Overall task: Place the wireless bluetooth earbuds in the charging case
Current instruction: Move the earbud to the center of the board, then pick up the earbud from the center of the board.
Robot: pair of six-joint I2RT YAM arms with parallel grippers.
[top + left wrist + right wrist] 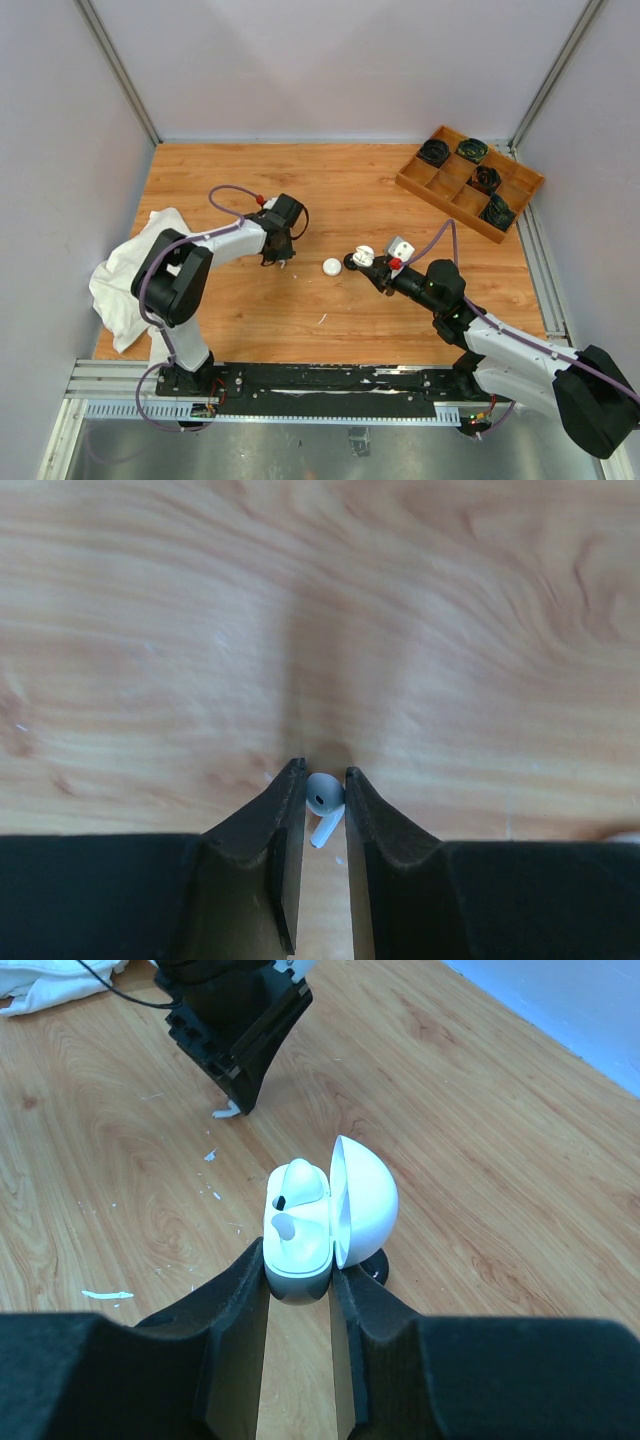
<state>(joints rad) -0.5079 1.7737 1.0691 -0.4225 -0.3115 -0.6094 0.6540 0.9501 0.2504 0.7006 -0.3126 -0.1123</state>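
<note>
My left gripper (279, 259) is down at the table, its fingers shut on a small white stemmed earbud (323, 800). In the right wrist view that gripper (240, 1095) shows at the top with the earbud (226, 1112) white at its tip. My right gripper (366, 266) is shut on the base of a white charging case (298, 1245), held upright with its domed lid (365, 1200) swung open to the back. One white earbud (300, 1182) sits in the case's far slot. The near slot shows a hollow.
A round white puck (331, 266) lies between the grippers. A black puck (377, 1266) lies just left of the held case. A wooden divided tray (425, 185) with black coiled cables is back right. A white cloth (125, 275) lies left.
</note>
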